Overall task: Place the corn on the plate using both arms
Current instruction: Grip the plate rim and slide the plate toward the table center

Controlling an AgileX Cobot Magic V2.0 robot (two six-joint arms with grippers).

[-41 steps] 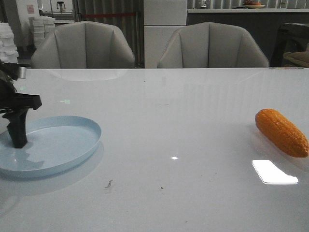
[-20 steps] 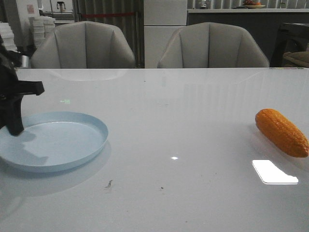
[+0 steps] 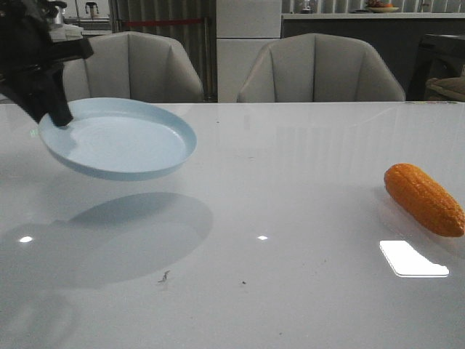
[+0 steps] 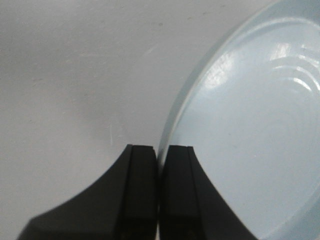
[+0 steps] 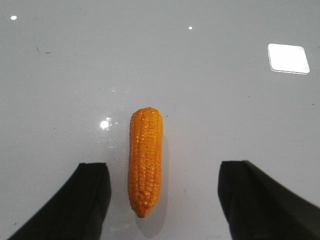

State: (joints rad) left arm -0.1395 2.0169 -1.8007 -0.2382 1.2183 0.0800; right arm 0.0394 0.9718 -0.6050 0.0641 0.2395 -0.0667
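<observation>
Corn (image 5: 145, 161) lies on table, clear of spread right jaws; left jaws pinch plate (image 3: 120, 142) rim.

Glossy white bench (image 3: 290, 167), smooth and reflective, spotted with bright light glare and a few small dark specks near the front edge. Bearing one orange corn (image 3: 423, 198) lying flat on its side, ahead of and well away from the spread fingers of the right end effector (image 5: 160, 200), touching neither, and well apart from the left end effector (image 3: 43, 80).
</observation>
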